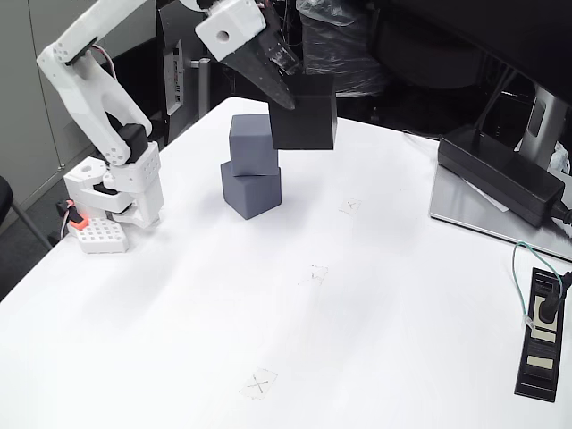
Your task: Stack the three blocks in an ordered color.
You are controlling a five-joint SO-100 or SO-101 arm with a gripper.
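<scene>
Above the stack, fingers (284, 89) clamp the black block (306, 114).

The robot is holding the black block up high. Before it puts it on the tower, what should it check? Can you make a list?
1. Is the black block held tight in the gripper? Ok, it hangs in the air without touching anything.
2. Is the tower ready? Ok, the grey block sits on the darker grey block.
3. Is the tower straight? Not quite ok, the top block is turned a bit against the bottom one.
4. Is the black block right over the tower? Not ok, in the fixed view it hangs to the right of it.
5. Is the black block level? Cannot tell from one view.
</scene>
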